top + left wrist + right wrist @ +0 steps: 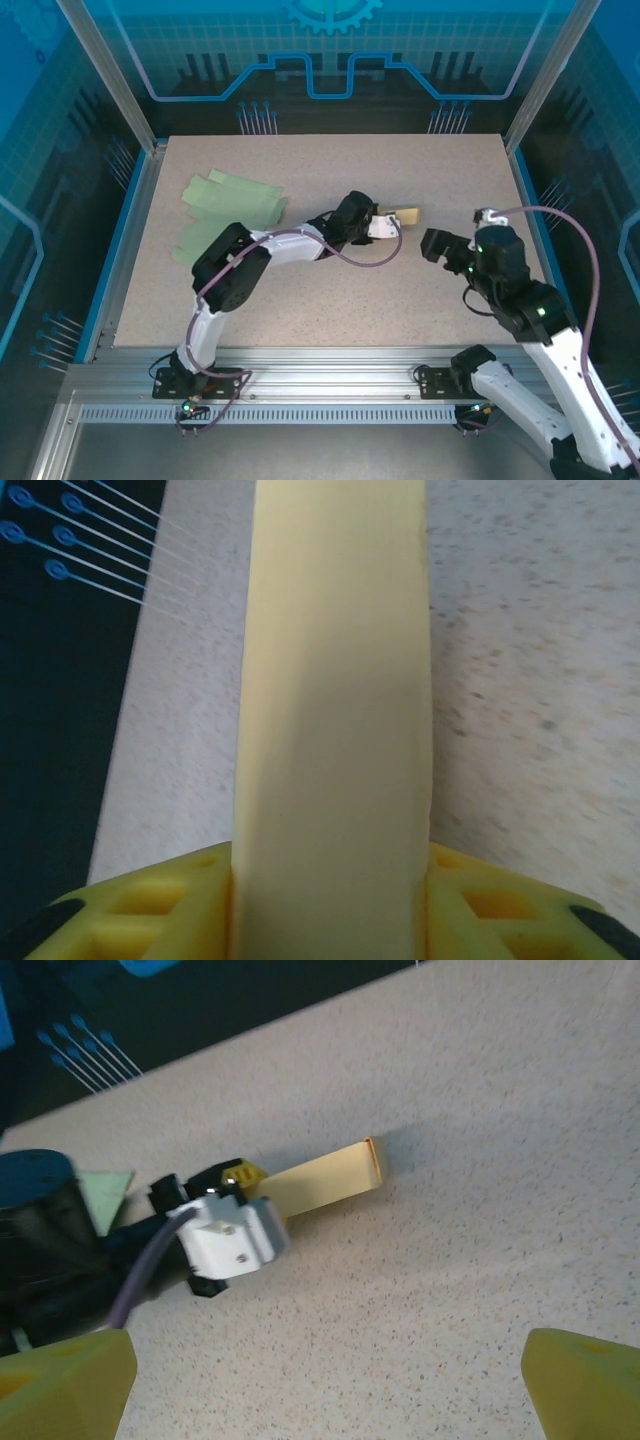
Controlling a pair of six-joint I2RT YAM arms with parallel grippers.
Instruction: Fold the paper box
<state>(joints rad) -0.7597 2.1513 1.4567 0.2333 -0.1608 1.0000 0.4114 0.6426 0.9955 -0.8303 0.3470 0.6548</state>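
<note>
The paper box point(408, 214) is a long, pale yellow box at mid-table, pointing right. My left gripper point(385, 222) is shut on its near end. In the left wrist view the paper box point(335, 730) runs up the middle, pinched on both sides by the yellow fingers point(150, 900). My right gripper point(432, 245) hovers to the right of the box and a little nearer, open and holding nothing. From the right wrist, the box point(325, 1175) sticks out of the left gripper point(240, 1185), and my right gripper point(325, 1390) has its yellow fingertips point(65, 1385) spread wide over bare table.
Several light green paper sheets point(230, 205) lie at the left of the table, behind the left arm. One green corner point(105, 1190) shows beyond the left wrist. A metal frame rail point(300, 375) borders the table's near edge.
</note>
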